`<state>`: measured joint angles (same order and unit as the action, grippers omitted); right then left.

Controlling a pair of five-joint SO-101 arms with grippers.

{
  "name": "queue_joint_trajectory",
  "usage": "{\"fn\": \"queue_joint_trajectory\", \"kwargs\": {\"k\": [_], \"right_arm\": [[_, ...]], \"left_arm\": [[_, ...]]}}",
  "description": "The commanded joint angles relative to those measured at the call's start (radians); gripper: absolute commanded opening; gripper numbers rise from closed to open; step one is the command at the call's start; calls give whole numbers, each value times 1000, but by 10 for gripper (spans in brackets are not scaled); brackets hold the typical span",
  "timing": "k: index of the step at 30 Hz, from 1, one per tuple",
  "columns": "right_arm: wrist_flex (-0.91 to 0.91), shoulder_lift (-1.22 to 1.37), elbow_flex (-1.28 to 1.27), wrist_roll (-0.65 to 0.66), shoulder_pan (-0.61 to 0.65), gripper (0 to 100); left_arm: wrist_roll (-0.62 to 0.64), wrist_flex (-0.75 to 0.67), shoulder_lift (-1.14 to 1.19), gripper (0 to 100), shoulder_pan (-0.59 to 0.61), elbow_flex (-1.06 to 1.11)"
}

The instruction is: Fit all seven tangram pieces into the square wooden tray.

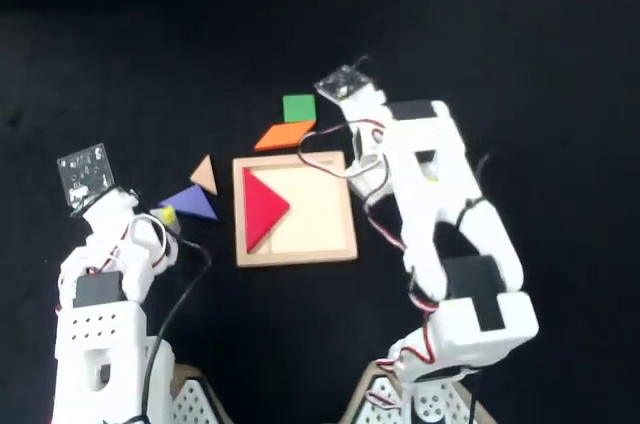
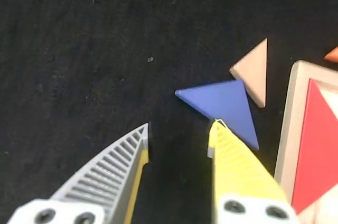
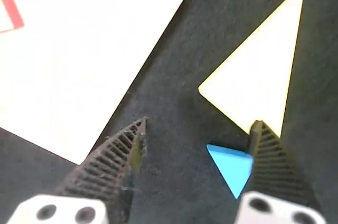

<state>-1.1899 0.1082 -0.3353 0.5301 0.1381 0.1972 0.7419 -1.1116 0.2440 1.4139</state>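
Tray (image 1: 296, 256) sits mid-frame in the high view, holding the red triangle (image 1: 262, 206). The blue triangle (image 1: 192, 204) and tan triangle (image 1: 205, 174) lie to its left, the orange piece (image 1: 285, 135) and green square (image 1: 299, 108) above it. The left gripper (image 2: 180, 127) hangs spread apart beside the blue triangle, and the right gripper (image 3: 200, 123), also spread, hangs between the tray and a yellow triangle (image 3: 259, 81).

From where I stand, the right arm (image 1: 430, 184) covers the corner of the tray (image 1: 296, 257) at 1 o'clock, one of its fingers (image 3: 274, 171) hides part of the light blue triangle (image 3: 229, 163), and a left finger (image 2: 237, 171) overlaps an edge of the dark blue triangle (image 2: 222, 105).
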Motion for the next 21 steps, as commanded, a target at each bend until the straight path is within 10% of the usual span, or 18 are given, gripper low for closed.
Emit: {"fn": "queue_joint_trajectory", "kwargs": {"k": [1,21], "right_arm": [[35,-4,61,34,-41,311],[126,139,31,239,-44,234]], "left_arm": [[9,-28,-15,198,-10,-2],[9,-35,-12,198,-15,-2]]}}
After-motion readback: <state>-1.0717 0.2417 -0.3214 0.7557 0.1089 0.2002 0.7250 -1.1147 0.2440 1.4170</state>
